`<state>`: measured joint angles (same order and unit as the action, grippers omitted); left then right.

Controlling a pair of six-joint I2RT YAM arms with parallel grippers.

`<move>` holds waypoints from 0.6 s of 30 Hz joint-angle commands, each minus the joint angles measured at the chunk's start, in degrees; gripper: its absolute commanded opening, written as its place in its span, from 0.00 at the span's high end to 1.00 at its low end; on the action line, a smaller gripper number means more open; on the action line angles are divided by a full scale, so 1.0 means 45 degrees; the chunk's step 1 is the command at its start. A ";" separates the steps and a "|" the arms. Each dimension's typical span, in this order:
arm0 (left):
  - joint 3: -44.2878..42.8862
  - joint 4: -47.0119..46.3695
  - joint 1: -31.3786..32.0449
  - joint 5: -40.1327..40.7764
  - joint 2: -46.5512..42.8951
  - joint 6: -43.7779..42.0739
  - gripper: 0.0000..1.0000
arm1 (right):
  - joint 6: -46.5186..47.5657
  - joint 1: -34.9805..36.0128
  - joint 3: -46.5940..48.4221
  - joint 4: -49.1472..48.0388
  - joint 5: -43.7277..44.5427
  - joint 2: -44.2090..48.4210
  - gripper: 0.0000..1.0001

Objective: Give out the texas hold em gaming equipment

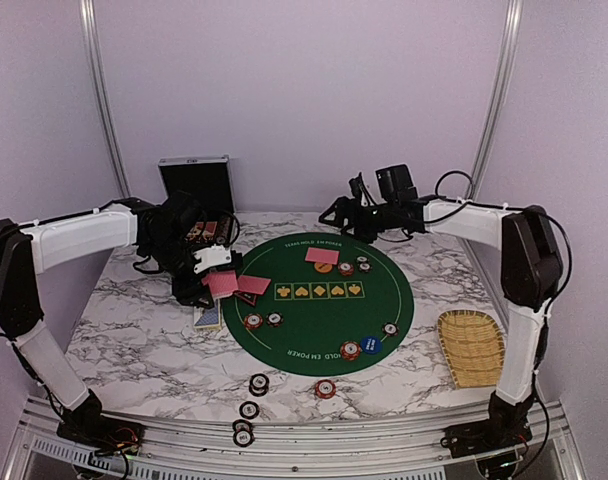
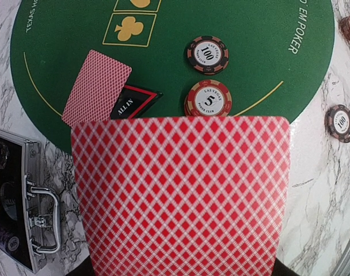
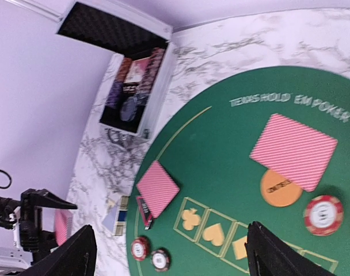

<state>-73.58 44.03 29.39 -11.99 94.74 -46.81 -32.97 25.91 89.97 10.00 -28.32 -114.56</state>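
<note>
Deck (image 2: 181, 195): red-backed, clamped in the left fingers (image 1: 209, 270), raised over the left edge of the mat (image 1: 324, 320). Beneath it on the mat lie a card (image 2: 96, 87), the marker (image 2: 134, 102) at its corner, and two chips (image 2: 208, 99) just beside. A second card (image 3: 293, 150) overlaps the orange disc (image 3: 277, 188) near the far edge. Right fingers (image 3: 77, 253): spread wide, holding nothing. The case (image 1: 196, 185) stands open on the worktop (image 1: 134, 340).

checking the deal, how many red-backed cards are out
2: a card at the mat's far side, a card at its left edge; the left gripper holds a deck. Stacks may hide more.
</note>
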 commanded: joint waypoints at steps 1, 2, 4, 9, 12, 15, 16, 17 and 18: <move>-0.0546 0.0179 0.0054 -0.0256 -0.0148 0.0161 1.00 | -0.2280 0.1142 -0.2384 -0.3434 -0.2207 0.0300 0.12; -0.0590 0.0194 0.0052 -0.0230 -0.0120 0.0208 1.00 | -0.2690 0.1352 -0.2844 -0.4029 -0.2470 0.0392 0.12; -0.0703 0.0209 0.0052 -0.0326 -0.0027 0.0296 1.00 | -0.3333 0.1759 -0.3417 -0.5101 -0.2819 0.0445 0.12; -0.0881 0.0199 0.0054 -0.0596 0.0096 0.0509 1.00 | -0.4263 0.2727 -0.3645 -0.6266 -0.3435 0.0188 0.13; -0.0930 0.0204 0.0086 -0.0683 0.0075 0.0590 1.00 | -0.4718 0.3220 -0.3547 -0.6791 -0.3635 -0.0128 0.14; -0.0925 0.0210 0.0109 -0.0718 0.0052 0.0692 1.00 | -0.5026 0.3564 -0.3232 -0.7112 -0.3730 -0.0505 0.14; -0.0908 0.0215 0.0110 -0.0730 0.0022 0.0714 1.00 | -0.5116 0.3662 -0.3109 -0.7235 -0.3769 -0.0648 0.14; -0.0896 0.0198 0.0127 -0.0736 -0.0010 0.0714 1.00 | -0.5234 0.3745 -0.2996 -0.7331 -0.3801 -0.0791 0.14; -0.0895 0.0213 0.0129 -0.0735 -0.0024 0.0714 1.00 | -0.5337 0.3811 -0.2894 -0.7429 -0.3822 -0.0911 0.14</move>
<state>-76.14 44.10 29.65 -13.52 94.85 -44.40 -53.67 41.54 73.71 -18.57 -43.88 -115.85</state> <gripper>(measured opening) 0.663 0.859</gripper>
